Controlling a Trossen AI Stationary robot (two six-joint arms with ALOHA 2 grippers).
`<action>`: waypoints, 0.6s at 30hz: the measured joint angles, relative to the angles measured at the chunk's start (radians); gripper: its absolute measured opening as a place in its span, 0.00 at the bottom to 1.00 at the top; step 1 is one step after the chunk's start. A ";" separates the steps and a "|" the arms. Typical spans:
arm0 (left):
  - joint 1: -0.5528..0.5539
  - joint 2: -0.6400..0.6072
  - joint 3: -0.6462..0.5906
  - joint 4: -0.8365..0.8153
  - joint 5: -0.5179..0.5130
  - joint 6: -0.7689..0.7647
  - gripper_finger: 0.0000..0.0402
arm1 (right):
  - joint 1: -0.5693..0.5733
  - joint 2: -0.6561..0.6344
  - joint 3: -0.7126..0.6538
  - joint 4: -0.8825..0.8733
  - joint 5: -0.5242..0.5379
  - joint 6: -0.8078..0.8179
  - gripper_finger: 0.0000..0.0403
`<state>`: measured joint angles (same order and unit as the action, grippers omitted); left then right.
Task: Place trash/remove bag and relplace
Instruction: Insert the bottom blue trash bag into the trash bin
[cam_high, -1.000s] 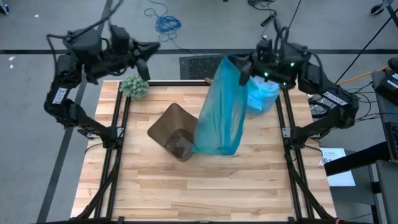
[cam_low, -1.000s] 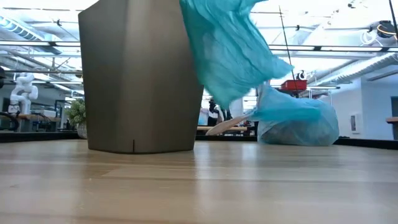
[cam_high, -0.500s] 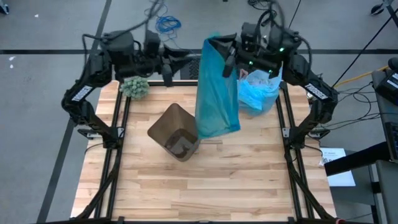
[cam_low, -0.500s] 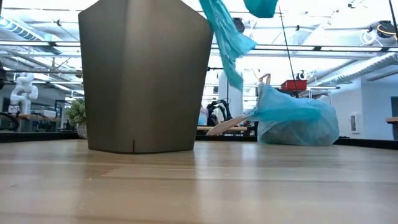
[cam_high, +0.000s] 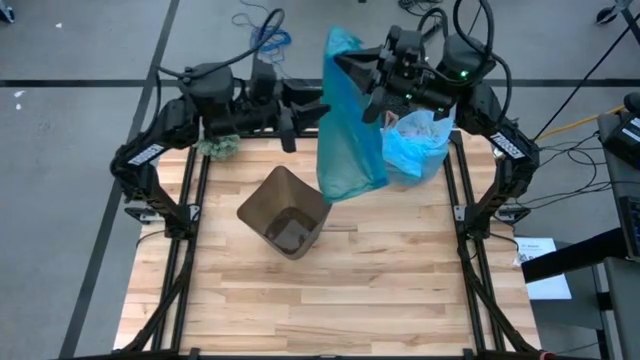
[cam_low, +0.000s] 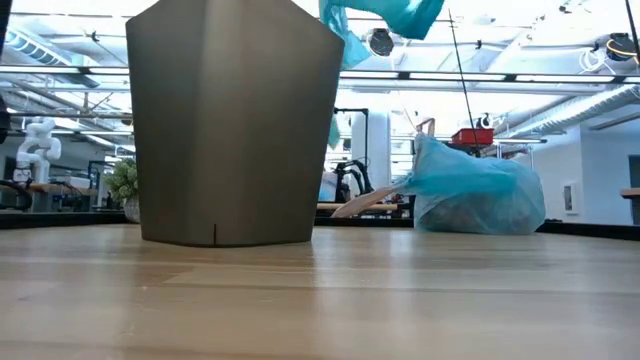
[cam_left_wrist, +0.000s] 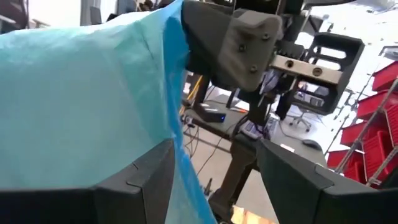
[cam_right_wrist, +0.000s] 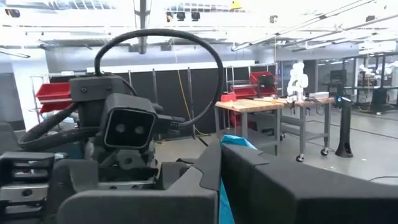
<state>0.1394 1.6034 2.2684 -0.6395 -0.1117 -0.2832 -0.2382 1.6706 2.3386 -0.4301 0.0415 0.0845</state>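
A dark teal plastic bag (cam_high: 348, 130) hangs high over the table's far side with my right gripper (cam_high: 360, 78) shut on its top. My left gripper (cam_left_wrist: 214, 155) is open and level beside it, and the bag's side edge (cam_left_wrist: 177, 118) runs between its two fingers. The brown bin (cam_high: 285, 210) stands on its base at the table's middle, with nothing in it. The full light-blue bag (cam_high: 415, 150) sits on the table's far right corner. My right gripper pinches the teal bag's top edge (cam_right_wrist: 231, 144) between its two fingers, which point about level toward the table's left. One layer or several, I cannot tell. The bag hangs slack below the fingers, and its lower end (cam_high: 350, 185) is clear of the table. My left gripper may touch the bag's side edge; I cannot tell.
A green fuzzy plant (cam_high: 222, 146) sits at the far left, half under my left arm. Black frame rails (cam_high: 190, 200) run along both sides of the wooden table (cam_high: 330, 300). The near half of the table is bare wood.
My left gripper has travelled toward the table's right, from over the plant up to the teal bag. My right gripper has risen and shifted left and far, carrying the bag. The bag's lower end, which hung beside the bin, is now higher up beside it.
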 joint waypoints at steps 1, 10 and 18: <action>-0.001 0.003 0.000 0.000 -0.002 0.000 0.55 | 0.000 0.003 0.000 0.002 -0.006 0.000 0.00; -0.010 0.025 0.000 -0.035 -0.133 0.002 0.55 | 0.007 0.007 0.000 0.013 -0.022 -0.007 0.00; -0.017 0.031 0.000 -0.011 -0.154 0.036 0.55 | 0.011 0.009 0.000 0.050 -0.022 -0.026 0.00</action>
<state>0.1228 1.6344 2.2684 -0.6508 -0.2661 -0.2470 -0.2272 1.6794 2.3386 -0.3802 0.0193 0.0589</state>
